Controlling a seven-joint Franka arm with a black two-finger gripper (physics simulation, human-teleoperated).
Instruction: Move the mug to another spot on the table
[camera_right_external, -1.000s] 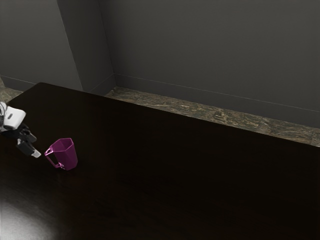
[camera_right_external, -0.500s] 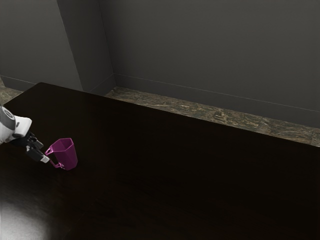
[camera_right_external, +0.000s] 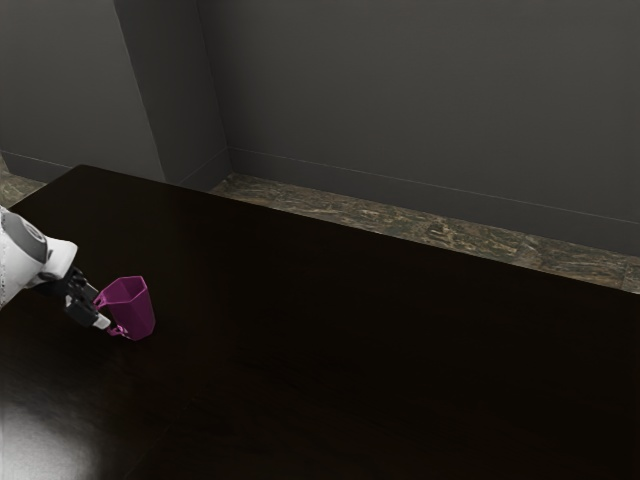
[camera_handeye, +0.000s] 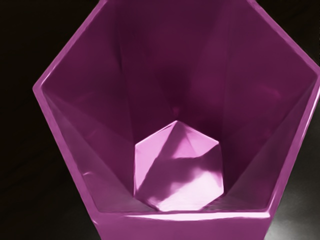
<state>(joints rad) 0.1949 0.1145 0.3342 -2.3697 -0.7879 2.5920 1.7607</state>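
Reaching in from the exterior view's left, the white arm (camera_right_external: 22, 258) brings the black gripper (camera_right_external: 98, 310) up against the handle side of the purple mug (camera_right_external: 133, 304). The mug stands upright on the dark tabletop (camera_right_external: 350, 330), near the edge at the exterior view's left and well apart from the far edge. The gripper overlaps the handle, but contact from two sides cannot be made out, so whether the hand is spread or closed on the handle cannot be told.

Wrist view: the camera looks down into the mug (camera_handeye: 175, 100), showing a six-sided rim, faceted inner walls and a pale six-sided bottom. Dark tabletop (camera_handeye: 20, 170) appears outside the rim on both sides.
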